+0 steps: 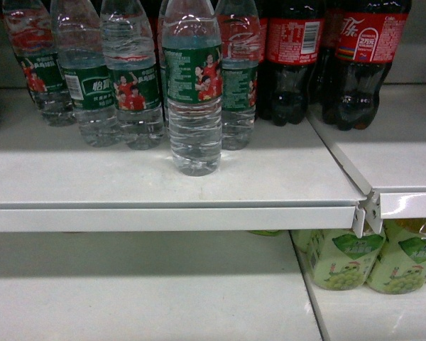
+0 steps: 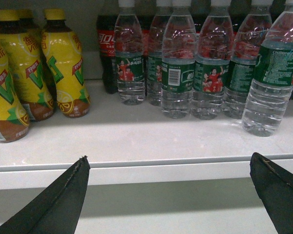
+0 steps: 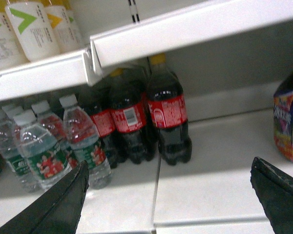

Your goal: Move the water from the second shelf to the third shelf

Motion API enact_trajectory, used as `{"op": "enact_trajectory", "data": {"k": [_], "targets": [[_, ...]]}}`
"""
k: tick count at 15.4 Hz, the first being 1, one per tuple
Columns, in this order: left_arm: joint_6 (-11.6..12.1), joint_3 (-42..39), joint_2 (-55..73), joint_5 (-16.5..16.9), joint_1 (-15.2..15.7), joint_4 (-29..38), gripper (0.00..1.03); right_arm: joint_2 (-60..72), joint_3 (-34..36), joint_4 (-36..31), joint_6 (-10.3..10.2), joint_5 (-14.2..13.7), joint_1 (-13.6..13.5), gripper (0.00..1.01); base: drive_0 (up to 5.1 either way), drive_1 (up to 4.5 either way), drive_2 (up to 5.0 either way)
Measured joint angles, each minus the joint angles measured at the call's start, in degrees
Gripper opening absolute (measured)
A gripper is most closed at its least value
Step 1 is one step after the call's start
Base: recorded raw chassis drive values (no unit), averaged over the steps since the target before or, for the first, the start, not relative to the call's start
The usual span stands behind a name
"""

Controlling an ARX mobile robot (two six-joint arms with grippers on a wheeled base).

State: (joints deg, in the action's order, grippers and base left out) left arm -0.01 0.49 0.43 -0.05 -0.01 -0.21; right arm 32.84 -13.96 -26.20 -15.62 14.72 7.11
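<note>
Before the drinks shelving, the left gripper (image 2: pixel 168 195) and right gripper (image 3: pixel 168 197) both hung wide open and empty. The water bottle (image 1: pixel 192 92) stood upright alone ahead of its row, near the shelf (image 1: pixel 128 177) edge, beside cola bottles (image 1: pixel 326 57).

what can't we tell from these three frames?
- Head view: water cap cut off by the top edge; neither gripper in frame.
- Left wrist: left gripper shows only its fingertips.
- Right wrist: right gripper likewise; purple bottle cut by the right edge.
- Label text too small to read.
</note>
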Motion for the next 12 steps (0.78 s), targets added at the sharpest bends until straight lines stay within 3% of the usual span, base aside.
{"op": "enact_trajectory", "data": {"k": [2,3,5,7,8,12], "targets": [[0.0,0.0,0.0,0.0,0.0,0.0,0.98,4.76,-2.95,-3.19,0.85,-0.26,-0.7,0.98,0.0,0.0,0.0],[0.02,0.0,0.0,0.02,0.0,0.0,0.98,10.34,-5.27,-6.36,2.4,-1.29,-3.23,0.98,0.0,0.0,0.0],[0.0,0.0,0.0,0.02,0.0,0.0,0.98,22.75,-6.73,-13.27,5.73,-5.31,-12.35,0.98,0.0,0.0,0.0],[0.0,0.0,0.0,0.02,0.0,0.0,0.98,36.94,-8.15,-23.85,7.43,-7.41,-21.62,0.98,0.0,0.0,0.0],[0.0,0.0,0.0,0.02,0.0,0.0,0.98,40.09,-8.61,-25.11,8.0,-7.41,-23.41,0.98,0.0,0.0,0.0],[0.0,0.0,0.0,0.02,0.0,0.0,0.98,45.24,-10.4,-26.12,8.48,-7.41,-25.73,0.98,0.0,0.0,0.0]]}}
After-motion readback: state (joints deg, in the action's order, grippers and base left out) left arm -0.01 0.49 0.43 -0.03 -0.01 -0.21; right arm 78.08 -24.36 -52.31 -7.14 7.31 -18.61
